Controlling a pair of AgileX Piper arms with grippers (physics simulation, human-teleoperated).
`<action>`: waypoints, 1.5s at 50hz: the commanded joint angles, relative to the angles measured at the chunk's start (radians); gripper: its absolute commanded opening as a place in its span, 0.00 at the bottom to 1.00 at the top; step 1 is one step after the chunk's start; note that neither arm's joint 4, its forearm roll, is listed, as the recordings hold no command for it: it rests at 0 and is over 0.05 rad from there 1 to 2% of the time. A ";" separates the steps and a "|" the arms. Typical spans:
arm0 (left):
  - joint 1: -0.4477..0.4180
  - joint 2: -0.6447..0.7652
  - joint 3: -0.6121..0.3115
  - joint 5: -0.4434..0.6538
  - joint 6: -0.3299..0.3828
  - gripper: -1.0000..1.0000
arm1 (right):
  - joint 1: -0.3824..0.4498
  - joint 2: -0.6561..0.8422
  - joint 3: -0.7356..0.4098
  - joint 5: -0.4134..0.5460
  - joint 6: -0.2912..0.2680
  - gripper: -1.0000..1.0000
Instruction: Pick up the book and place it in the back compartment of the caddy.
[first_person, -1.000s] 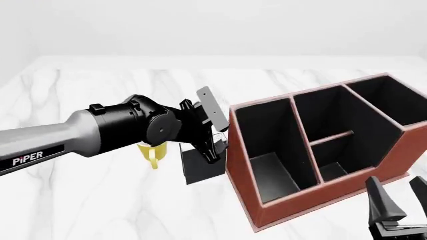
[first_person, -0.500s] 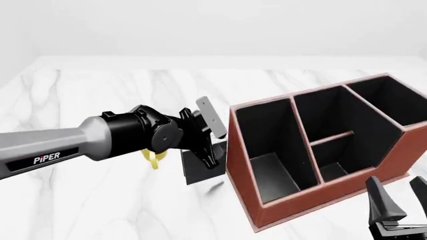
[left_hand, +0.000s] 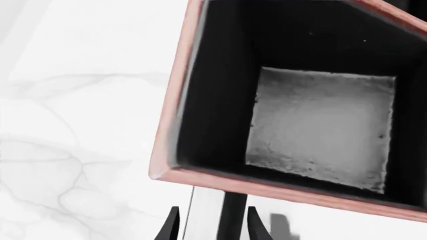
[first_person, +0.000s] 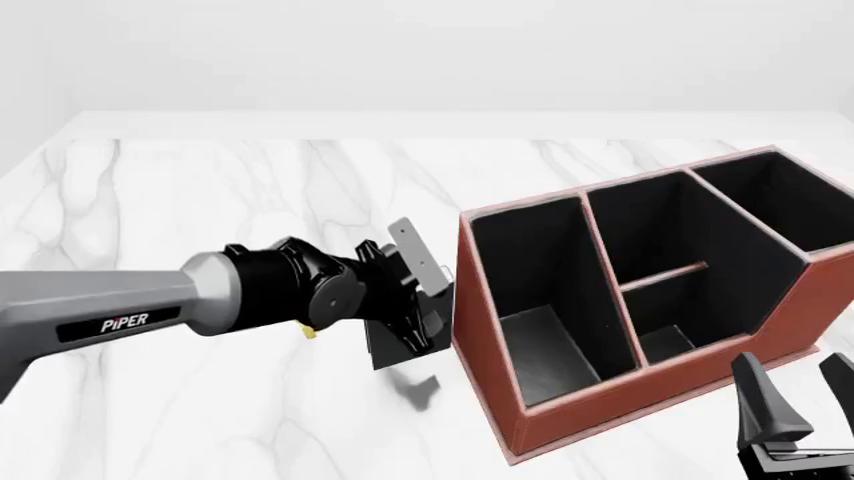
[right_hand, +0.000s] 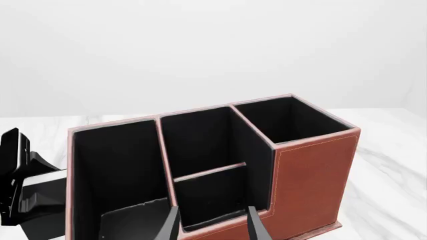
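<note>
Beside the caddy (left_hand: 175, 165), left wrist view: left gripper (left_hand: 212, 226) is open around the book (left_hand: 212, 212); front view: book (first_person: 404, 340) still on the table, back compartment (first_person: 663, 335) unfilled; right wrist view: right gripper (right_hand: 212, 225) spread, idle.

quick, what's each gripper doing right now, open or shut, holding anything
Left gripper: open around the book, still on the table beside the caddy.
Right gripper: open, holding nothing.

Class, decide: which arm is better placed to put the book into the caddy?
Left. The left gripper is already open around the book beside the caddy; the right gripper hangs empty.
</note>
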 joint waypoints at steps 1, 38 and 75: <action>-0.010 0.026 0.029 -0.037 -0.016 1.00 | -0.003 0.012 0.001 -0.012 0.001 1.00; -0.102 -0.304 0.104 0.215 -0.094 0.00 | -0.001 -0.017 -0.004 0.019 0.002 1.00; -0.134 -0.194 -1.106 1.015 0.270 0.00 | -0.002 -0.020 -0.004 0.018 0.001 1.00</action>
